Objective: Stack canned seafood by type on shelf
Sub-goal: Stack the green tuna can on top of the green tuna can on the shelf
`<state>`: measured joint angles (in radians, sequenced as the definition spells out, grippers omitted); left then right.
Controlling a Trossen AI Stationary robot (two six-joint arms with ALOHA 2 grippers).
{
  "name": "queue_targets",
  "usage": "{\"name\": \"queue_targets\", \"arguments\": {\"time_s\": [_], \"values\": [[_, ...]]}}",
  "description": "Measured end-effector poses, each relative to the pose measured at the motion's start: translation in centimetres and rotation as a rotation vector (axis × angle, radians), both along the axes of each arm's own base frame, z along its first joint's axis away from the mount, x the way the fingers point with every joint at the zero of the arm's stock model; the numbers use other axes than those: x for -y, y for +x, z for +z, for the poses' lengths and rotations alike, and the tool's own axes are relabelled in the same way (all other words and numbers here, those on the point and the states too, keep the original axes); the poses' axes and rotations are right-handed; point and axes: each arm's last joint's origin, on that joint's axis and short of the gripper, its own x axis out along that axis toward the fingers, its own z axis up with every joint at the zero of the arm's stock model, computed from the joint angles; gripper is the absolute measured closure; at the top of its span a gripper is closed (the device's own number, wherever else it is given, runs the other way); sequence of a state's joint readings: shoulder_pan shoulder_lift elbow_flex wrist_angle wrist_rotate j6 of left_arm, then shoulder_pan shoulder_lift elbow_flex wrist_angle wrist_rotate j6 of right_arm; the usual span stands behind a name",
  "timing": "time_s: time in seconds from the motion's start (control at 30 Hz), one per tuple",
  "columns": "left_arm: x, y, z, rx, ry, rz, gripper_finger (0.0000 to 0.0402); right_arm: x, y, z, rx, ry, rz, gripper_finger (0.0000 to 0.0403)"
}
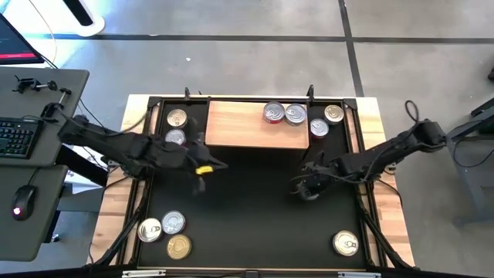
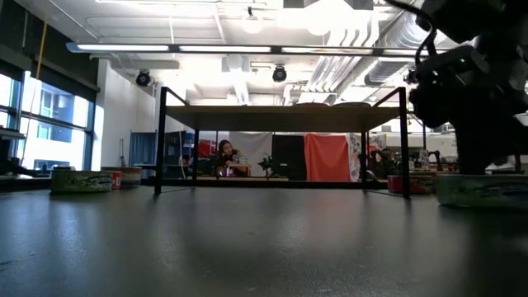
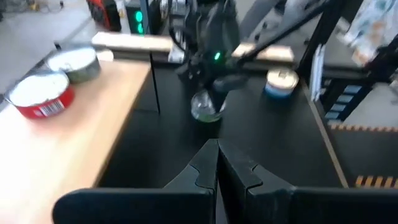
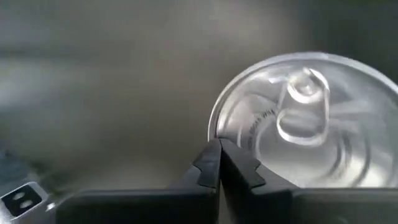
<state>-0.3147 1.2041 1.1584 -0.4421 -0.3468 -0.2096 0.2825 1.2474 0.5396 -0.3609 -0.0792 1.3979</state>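
This is a robotics lab or open workshop hall. The counter point(image 1: 374, 108) stands on a bare grey concrete floor point(image 1: 231, 54), beside a desk with a keyboard point(image 1: 15, 137) and mouse point(image 1: 23, 198). Across the room, exposed ceiling ducts point(image 2: 396, 33), long strip lights point(image 2: 247, 48), tall windows point(image 2: 49, 124), a red cloth partition point(image 2: 327, 157) and a seated person point(image 2: 223, 157) at a distant workstation are visible.

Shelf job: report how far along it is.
Done: a red-sided can and a silver can sit side by side on the shelf, unstacked. In hand: nothing; the right gripper, fingers shut, is beside a silver-lidded can; the left gripper is shut, empty. Left: loose cans on the mat, like the gold-lidded can.
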Motion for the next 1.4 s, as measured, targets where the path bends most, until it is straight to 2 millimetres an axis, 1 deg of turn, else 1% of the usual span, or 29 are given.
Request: {"name": "queue_targets", "arguments": {"time_s": [0.17,0.27,0.33,0.4,0.47,0.57,0.67,0.83,0.9,0.97,1.07,1.23,1.33,1.4], "values": [[1.2,3.6,-3.4,-0.091,-0.017,0.017,0.0401,-1.8,3.0,-1.4,0.16,0.048,0.036,0.0403],[2.0,5.9,-5.5,-0.11,-0.025,-0.022,0.0402,-2.7,4.9,-1.7,0.268,0.026,0.05,0.0403],[2.6,7.1,-6.8,-0.121,-0.02,-0.065,0.0402,-3.3,6.2,-0.9,0.334,-0.01,0.098,0.0403],[2.8,8.0,-7.8,-0.125,-0.007,-0.105,0.0401,-3.8,7.5,1.0,0.416,-0.04,0.155,0.0403],[2.9,8.6,-8.5,-0.135,0.011,-0.138,0.0402,-4.1,8.2,2.8,0.473,-0.083,0.217,0.0403],[2.7,9.7,-9.7,-0.143,0.039,-0.176,0.0401,-4.6,8.4,5.5,0.469,-0.126,0.289,0.0403],[2.2,11.4,-11.4,-0.127,0.039,-0.246,0.0401,-5.0,7.5,7.6,0.348,-0.159,0.339,0.0403],[1.2,15.2,-15.3,-0.013,-0.021,-0.324,0.0402,-5.7,5.3,9.0,0.108,-0.239,0.416,0.0403],[1.0,16.6,-16.7,0.031,-0.038,-0.329,0.0402,-5.9,4.0,8.5,-0.015,-0.251,0.423,0.0403],[0.9,17.9,-18.3,0.027,-0.058,-0.323,0.0402,-6.1,2.8,7.3,-0.12,-0.256,0.401,0.0403],[1.0,19.2,-20.3,-0.021,-0.074,-0.318,0.0401,-6.2,1.5,5.3,-0.188,-0.244,0.343,0.0403],[1.6,20.0,-22.0,-0.055,-0.06,-0.319,0.0402,-6.2,1.2,2.3,-0.129,-0.191,0.269,0.0403],[1.4,19.9,-22.7,-0.097,-0.038,-0.297,0.0401,-5.7,1.5,1.1,-0.061,-0.172,0.194,0.0403],[1.0,19.9,-22.8,-0.111,-0.029,-0.268,0.0401,-5.4,1.6,0.5,-0.027,-0.178,0.158,0.0403]]}}
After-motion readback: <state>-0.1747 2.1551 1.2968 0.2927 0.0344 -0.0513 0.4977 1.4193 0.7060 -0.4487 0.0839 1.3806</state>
